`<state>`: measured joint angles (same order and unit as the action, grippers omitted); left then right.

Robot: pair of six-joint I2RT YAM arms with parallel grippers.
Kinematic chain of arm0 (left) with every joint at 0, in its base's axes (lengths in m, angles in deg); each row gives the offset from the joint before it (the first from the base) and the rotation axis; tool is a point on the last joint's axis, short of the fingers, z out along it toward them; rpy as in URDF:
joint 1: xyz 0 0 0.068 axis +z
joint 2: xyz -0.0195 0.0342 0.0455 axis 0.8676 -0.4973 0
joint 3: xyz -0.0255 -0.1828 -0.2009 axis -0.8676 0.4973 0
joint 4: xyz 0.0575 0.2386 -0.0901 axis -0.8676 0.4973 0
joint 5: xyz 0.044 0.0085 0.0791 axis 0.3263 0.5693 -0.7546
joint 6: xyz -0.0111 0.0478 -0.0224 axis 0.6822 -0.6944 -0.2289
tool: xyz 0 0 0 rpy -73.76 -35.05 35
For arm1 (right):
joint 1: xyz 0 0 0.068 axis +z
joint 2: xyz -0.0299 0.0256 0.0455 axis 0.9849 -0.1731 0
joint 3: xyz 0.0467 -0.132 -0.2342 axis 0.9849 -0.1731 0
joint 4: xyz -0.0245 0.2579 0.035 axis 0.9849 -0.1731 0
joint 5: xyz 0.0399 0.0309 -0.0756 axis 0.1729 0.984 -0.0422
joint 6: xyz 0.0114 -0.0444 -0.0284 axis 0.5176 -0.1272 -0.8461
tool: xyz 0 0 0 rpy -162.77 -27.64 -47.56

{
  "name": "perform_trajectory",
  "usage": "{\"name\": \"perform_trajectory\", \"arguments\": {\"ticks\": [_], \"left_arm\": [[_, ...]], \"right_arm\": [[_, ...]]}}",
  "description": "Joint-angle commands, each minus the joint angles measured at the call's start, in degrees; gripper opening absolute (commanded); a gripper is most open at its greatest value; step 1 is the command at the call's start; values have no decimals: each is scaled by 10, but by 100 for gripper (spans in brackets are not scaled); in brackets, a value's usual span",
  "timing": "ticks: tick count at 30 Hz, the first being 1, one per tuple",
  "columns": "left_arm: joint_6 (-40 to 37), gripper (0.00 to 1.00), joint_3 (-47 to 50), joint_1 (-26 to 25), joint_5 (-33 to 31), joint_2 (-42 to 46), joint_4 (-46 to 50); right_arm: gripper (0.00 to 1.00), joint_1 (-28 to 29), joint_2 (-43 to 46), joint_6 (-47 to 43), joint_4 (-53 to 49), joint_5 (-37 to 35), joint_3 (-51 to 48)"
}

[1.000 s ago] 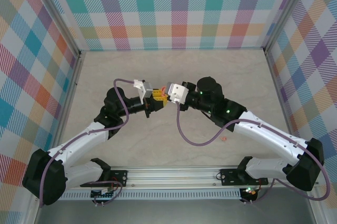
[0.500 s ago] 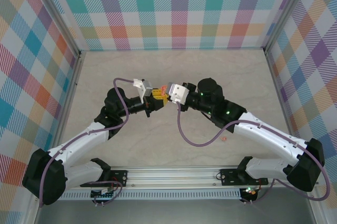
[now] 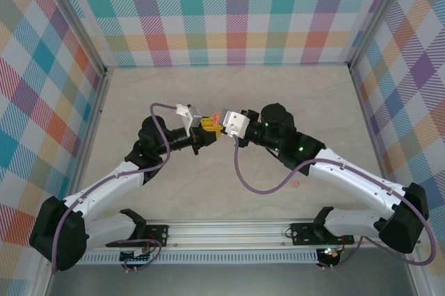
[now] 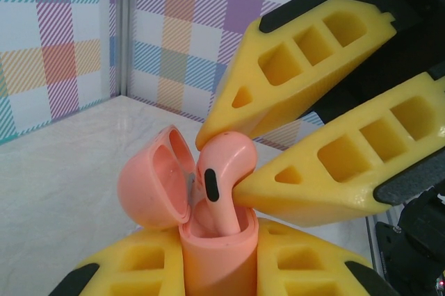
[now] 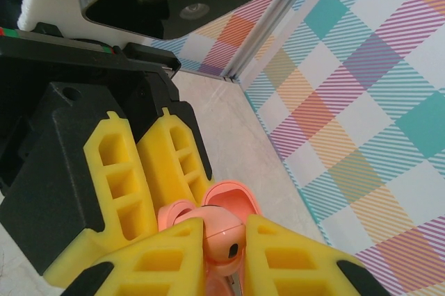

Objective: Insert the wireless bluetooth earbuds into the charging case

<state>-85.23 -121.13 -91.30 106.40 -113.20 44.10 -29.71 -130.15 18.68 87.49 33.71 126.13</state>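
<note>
Left gripper (image 4: pixel 219 258) clamps one salmon-orange case (image 4: pixel 149 185), base between its fingers, lid hinged open. Right gripper (image 5: pixel 224 244) is letting go of one salmon earbud (image 4: pixel 226 157) at its fingertips, stem inside the case mouth, head above the rim.

One salmon earbud (image 4: pixel 221 169), one case (image 4: pixel 217 260)

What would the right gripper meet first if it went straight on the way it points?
The open orange case: the earbud it is letting go of sits partway in the slot. Right behind, probably the left gripper clamping that case.
</note>
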Motion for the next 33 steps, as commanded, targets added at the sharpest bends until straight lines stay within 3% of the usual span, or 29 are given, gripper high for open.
{"name": "perform_trajectory", "arguments": {"ticks": [1, 33], "left_arm": [[0, 0, -10, -2, -24, 12, -68], [-21, 0, -8, -2, -37, 16, -50]], "right_arm": [[18, 12, 3, 3, -70, 50, -13], [34, 10, 25, 55, -136, 71, 25]]}}
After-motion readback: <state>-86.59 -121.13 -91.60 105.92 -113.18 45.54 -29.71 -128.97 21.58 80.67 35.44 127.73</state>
